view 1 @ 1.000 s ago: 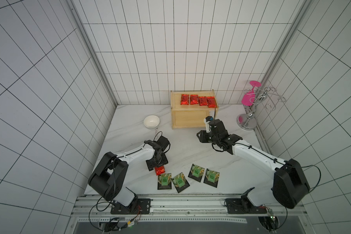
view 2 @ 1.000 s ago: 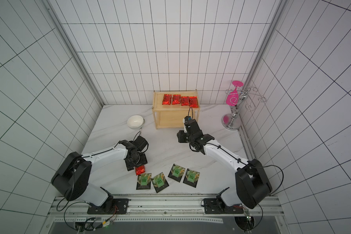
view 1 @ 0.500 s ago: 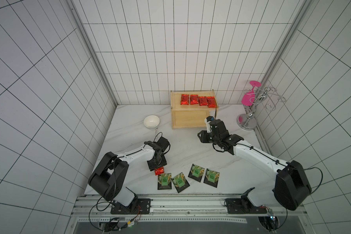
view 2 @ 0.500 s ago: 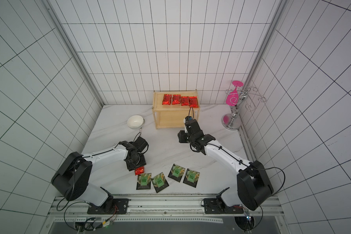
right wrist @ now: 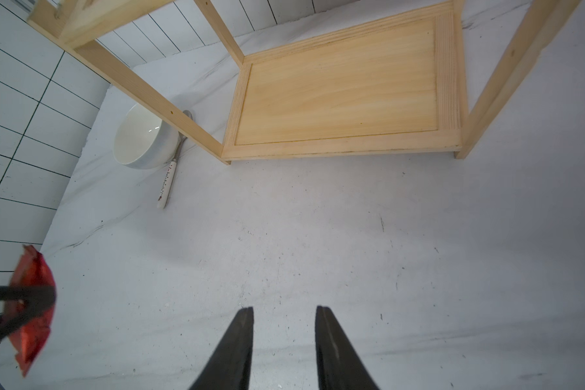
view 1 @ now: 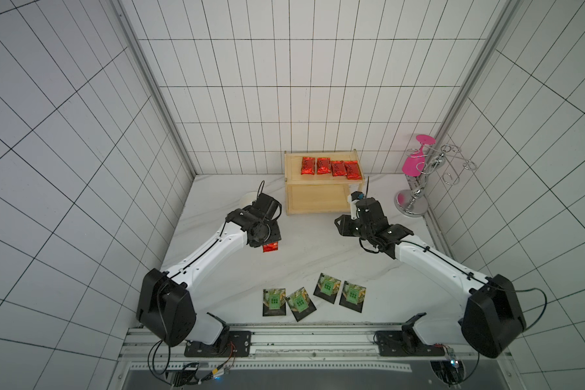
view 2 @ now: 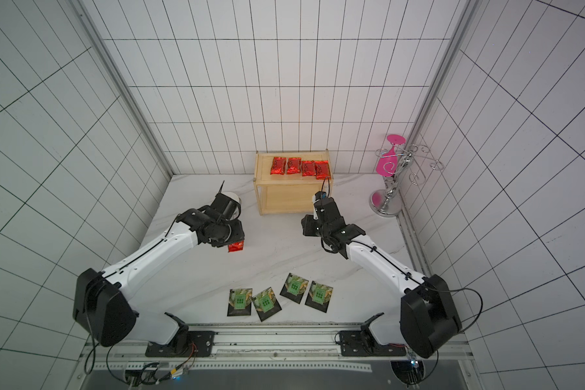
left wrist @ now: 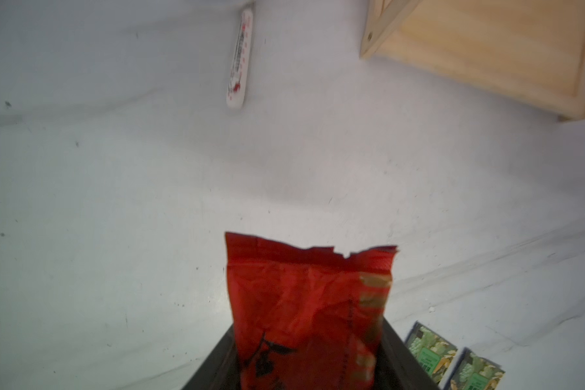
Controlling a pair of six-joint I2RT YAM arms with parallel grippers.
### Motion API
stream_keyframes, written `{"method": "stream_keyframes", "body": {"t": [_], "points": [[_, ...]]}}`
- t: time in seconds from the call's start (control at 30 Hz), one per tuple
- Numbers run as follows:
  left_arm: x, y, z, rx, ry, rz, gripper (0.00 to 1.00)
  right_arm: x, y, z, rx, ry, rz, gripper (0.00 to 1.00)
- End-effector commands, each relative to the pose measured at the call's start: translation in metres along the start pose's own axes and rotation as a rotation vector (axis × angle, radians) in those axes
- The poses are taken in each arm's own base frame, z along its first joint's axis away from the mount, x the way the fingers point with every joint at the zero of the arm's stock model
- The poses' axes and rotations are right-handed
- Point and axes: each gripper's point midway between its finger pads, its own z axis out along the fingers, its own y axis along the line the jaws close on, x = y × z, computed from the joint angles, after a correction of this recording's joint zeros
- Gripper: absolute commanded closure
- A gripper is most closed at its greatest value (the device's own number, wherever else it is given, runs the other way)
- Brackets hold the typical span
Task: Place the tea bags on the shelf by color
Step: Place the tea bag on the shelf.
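My left gripper (view 1: 268,243) is shut on a shiny red foil tea bag (view 1: 271,248) and holds it above the marble, left of the shelf; the left wrist view shows the tea bag (left wrist: 308,304) standing up between the dark jaws. The light wood shelf (view 1: 293,169) stands at the back, with several red tea bags (view 1: 323,166) in a row on its top board. Its lower board (right wrist: 345,87) is bare. Several black tea bags with green labels (view 1: 327,287) lie in a row near the front edge. My right gripper (right wrist: 284,309) hangs open and empty in front of the shelf's right end.
A white bowl (right wrist: 142,138) and a white-handled spoon (right wrist: 167,182) lie left of the shelf, behind my left wrist. A chrome wire stand (view 1: 416,199) holding a pink glass (view 1: 414,163) stands in the back right corner, close to the wall.
My left gripper has closed on the red tea bag, lifted it off the marble and carried it away from the black ones toward the back. The right arm has barely shifted.
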Motion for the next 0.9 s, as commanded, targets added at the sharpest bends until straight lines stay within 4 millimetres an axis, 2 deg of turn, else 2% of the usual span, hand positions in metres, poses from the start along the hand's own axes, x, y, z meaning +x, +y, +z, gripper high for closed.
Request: {"method": "stream_keyframes", "body": {"t": [0.0, 0.17, 0.43, 0.53, 0.63, 0.87], "points": [[-0.044, -0.012, -0.02, -0.004, -0.096, 0.126, 0.47, 0.015, -0.019, -0.005, 0.042, 0.014, 0.019, 0.66], [-0.102, -0.061, -0.04, 0.107, -0.249, 0.23, 0.47, 0.019, -0.026, -0.011, 0.034, 0.015, 0.049, 0.66], [-0.178, -0.106, -0.041, 0.176, -0.387, 0.235, 0.46, 0.033, -0.026, -0.025, -0.02, 0.055, 0.118, 0.67], [-0.197, -0.121, -0.042, 0.21, -0.453, 0.241, 0.45, 0.037, -0.028, -0.03, -0.011, 0.067, 0.113, 0.67], [-0.21, -0.126, -0.036, 0.205, -0.475, 0.238, 0.45, 0.041, -0.029, -0.034, -0.014, 0.073, 0.126, 0.67], [-0.222, -0.138, -0.018, 0.28, -0.493, 0.21, 0.44, 0.044, -0.028, -0.03, -0.031, 0.081, 0.139, 0.67]]}}
